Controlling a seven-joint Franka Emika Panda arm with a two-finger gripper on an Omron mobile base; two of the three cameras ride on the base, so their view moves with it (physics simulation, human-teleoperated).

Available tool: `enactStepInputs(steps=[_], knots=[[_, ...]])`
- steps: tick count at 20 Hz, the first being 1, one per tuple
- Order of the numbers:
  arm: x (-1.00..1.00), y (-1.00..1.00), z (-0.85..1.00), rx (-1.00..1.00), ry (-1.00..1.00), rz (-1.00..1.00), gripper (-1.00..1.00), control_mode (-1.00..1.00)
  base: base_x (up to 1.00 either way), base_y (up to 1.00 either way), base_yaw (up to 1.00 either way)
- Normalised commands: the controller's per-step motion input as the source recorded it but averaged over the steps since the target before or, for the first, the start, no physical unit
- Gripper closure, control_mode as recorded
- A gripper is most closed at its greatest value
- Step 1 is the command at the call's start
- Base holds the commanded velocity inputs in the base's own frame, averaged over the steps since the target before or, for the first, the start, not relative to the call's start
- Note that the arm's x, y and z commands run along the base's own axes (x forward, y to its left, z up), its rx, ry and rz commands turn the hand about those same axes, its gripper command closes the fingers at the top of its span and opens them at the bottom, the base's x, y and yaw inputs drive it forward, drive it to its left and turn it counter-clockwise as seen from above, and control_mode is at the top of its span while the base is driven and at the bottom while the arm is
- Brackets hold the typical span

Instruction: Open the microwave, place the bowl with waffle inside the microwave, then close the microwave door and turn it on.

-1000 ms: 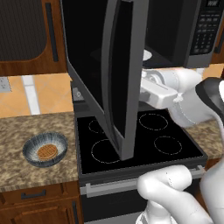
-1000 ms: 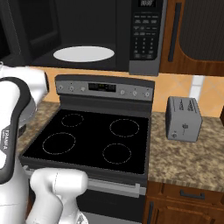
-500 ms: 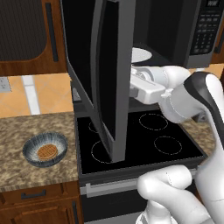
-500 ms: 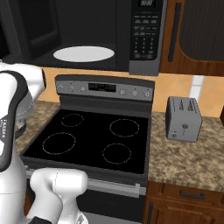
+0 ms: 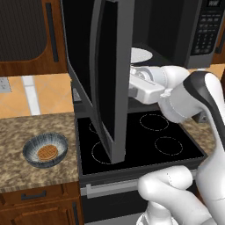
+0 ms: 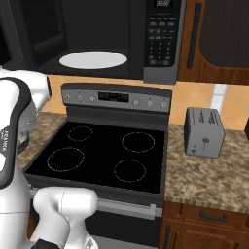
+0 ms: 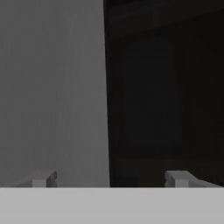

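now the microwave door point(image 5: 110, 83) is being shown swung further out than a second ago, standing nearly edge-on over the stove point(image 6: 104, 155), and the arm is being seen drawn closer behind it. the end effector point(image 7: 109, 178) is being held with its fingertips point(image 7: 43, 178) wide apart and clamped on nothing, right up against the door's inner face and grey frame. the microwave point(image 6: 102, 34) is being left open, its white turntable point(image 6: 93, 60) exposed. the bowl point(image 5: 45, 150) with the waffle point(image 5: 46, 152) is being left on the surface point(image 5: 17, 169) left of the stove, well apart from the arm. opening is being judged nearly done; fetching the bowl is being judged next.
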Motion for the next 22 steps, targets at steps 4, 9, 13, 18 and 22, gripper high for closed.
enactStepInputs(steps=[4, 9, 13, 18, 22], knots=[[0.01, 0.2, -0.04, 0.0, -0.01, 0.0, -1.0, -1.0, 0.0, 0.0, 0.0], [-0.22, -0.64, 0.0, 0.0, -0.02, 0.0, -1.0, -1.0, 0.0, 0.0, 0.0], [-0.21, -0.73, 0.0, 0.0, -0.02, 0.0, -1.0, -1.0, 0.0, 0.0, 0.0], [-0.02, -0.45, 0.0, -0.02, -0.01, 0.0, -1.0, -1.0, 0.0, 0.0, 0.0], [0.0, 0.0, 0.0, -0.02, -0.02, -0.04, -1.0, -1.0, 0.0, 0.0, 0.0]])
